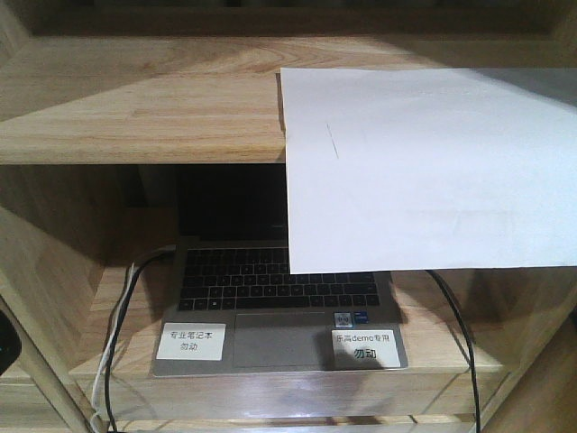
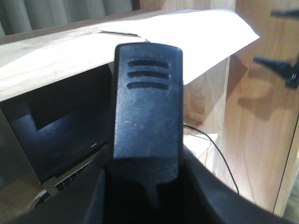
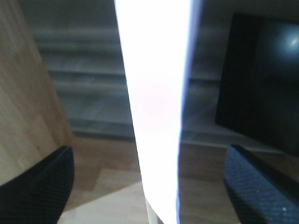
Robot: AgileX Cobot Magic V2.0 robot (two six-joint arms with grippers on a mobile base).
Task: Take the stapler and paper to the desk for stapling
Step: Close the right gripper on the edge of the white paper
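The laptop (image 1: 270, 281) carries a left label (image 1: 191, 340) reading "专业笔记本 勿动" and a right label (image 1: 364, 346) reading "乐高demo专用 勿动". The left gripper (image 2: 145, 179) has its jaws clamped on the stapler (image 2: 147, 107). The right gripper (image 3: 149, 156) has its jaws apart, straddling the paper (image 1: 424, 171).

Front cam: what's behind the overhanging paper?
The paper hangs over the laptop: right side of its screen and upper-right keys are covered; the rest shows.
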